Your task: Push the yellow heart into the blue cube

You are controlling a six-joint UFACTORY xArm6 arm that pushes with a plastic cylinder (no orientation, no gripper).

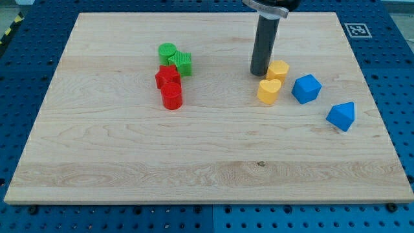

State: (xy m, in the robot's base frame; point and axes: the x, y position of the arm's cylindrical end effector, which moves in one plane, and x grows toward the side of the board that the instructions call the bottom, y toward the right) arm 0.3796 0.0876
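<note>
The yellow heart (269, 91) lies right of the board's middle. The blue cube (306, 88) sits just to its right, a small gap between them. My tip (260, 73) rests on the board just above and a little left of the heart, touching or nearly touching the left side of a second yellow block (279, 70), a rounded hexagon-like piece directly above the heart.
A second blue block (341, 116), wedge-like, lies right of and below the cube. Left of centre is a cluster: two green blocks (167, 52) (183, 63) above two red blocks (167, 77) (172, 96). The wooden board (207, 162) lies on a blue pegboard.
</note>
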